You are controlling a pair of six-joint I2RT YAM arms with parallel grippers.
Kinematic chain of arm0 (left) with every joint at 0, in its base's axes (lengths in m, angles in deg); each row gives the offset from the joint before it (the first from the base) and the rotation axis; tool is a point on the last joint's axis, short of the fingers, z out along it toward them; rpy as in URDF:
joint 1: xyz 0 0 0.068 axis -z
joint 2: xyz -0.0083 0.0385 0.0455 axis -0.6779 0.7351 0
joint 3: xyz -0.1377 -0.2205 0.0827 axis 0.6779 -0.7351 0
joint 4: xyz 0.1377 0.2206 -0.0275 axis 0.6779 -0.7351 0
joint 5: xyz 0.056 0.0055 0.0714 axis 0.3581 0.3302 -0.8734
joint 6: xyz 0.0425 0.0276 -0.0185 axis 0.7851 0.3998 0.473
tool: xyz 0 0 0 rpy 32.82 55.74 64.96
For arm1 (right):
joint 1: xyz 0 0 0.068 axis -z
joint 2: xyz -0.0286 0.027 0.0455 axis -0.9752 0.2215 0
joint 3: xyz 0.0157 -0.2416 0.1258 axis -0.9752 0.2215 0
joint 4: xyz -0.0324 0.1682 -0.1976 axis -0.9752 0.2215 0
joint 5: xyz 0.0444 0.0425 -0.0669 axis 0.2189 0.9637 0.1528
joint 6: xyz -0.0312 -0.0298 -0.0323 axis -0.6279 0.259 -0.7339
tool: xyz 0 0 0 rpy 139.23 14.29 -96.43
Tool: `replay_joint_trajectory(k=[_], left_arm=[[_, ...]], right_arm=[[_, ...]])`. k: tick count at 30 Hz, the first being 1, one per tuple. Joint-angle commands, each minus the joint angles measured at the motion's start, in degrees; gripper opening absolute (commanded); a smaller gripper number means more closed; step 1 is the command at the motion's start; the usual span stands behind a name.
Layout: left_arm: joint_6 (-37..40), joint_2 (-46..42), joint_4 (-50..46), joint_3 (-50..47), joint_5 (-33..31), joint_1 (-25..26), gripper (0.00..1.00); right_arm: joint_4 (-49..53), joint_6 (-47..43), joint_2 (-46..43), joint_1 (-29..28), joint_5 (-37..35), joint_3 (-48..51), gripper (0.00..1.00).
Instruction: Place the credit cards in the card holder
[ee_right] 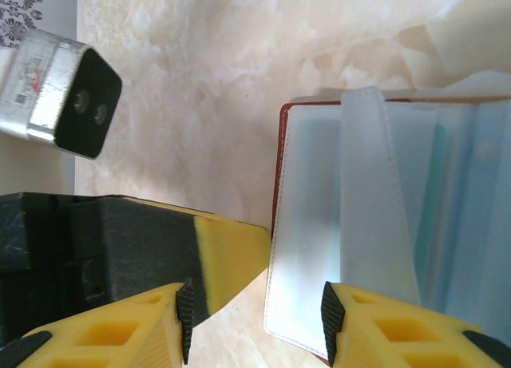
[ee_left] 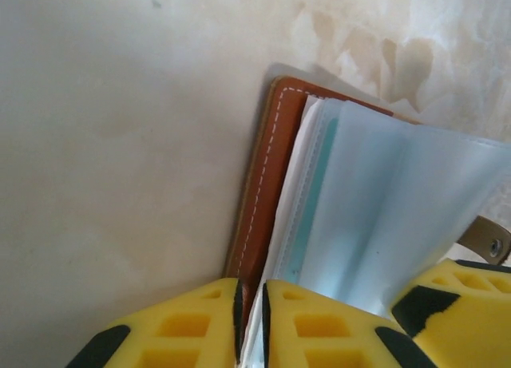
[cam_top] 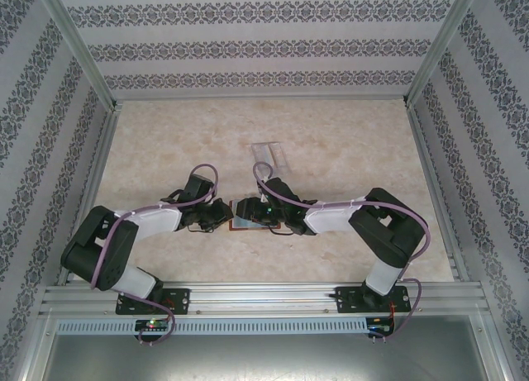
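Observation:
The card holder (ee_left: 263, 176) lies open on the table, its reddish-brown cover underneath and clear plastic sleeves (ee_right: 375, 192) fanned out on top. A teal credit card (ee_left: 313, 194) sits inside one sleeve, and its edge (ee_right: 432, 194) also runs along the right wrist view. My left gripper (ee_left: 251, 292) is opening at the holder's cover edge. My right gripper (ee_right: 258, 300) stands open over the holder's near corner, one finger (ee_right: 383, 328) above the sleeves. The left gripper's yellow fingertip (ee_right: 235, 252) reaches between the right gripper's jaws. From above, both grippers meet at the holder (cam_top: 245, 223).
A clear plastic case (cam_top: 269, 154) lies on the marbled table farther back, apart from both arms. The holder's clasp tab (ee_left: 487, 242) sticks out beside the right gripper's finger (ee_left: 455, 304). The left wrist's camera housing (ee_right: 60, 89) hangs close by. Patterned walls enclose the table.

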Motion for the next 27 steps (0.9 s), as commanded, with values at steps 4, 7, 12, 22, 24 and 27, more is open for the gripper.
replay_joint_trajectory(k=[4,7,12,22,24,27], left_arm=[[-2.2,-6.2,-5.1,-0.9,-3.4,-0.8,0.21],[-1.5,-7.5,-6.6,-0.4,-4.8,-0.9,0.23],[-1.2,-9.2,-7.4,0.4,-5.1,-0.8,0.23],[-1.1,-8.2,-4.3,4.0,-3.8,2.3,0.26],[-1.0,-7.1,-3.6,4.4,-3.9,3.0,0.26],[-0.8,-5.1,-3.4,4.9,-4.5,3.5,0.26]], right_arm=[[1.7,-0.1,0.6,0.0,-1.6,-0.8,0.52],[2.0,1.1,-0.9,0.3,-4.4,1.5,0.52],[5.5,-1.5,-3.6,0.4,-6.2,2.9,0.53],[8.5,-1.1,-7.2,2.4,-8.0,6.6,0.53],[8.7,-1.1,-7.5,2.9,-8.5,7.3,0.53],[9.3,-1.3,-9.1,3.8,-8.8,8.1,0.53]])
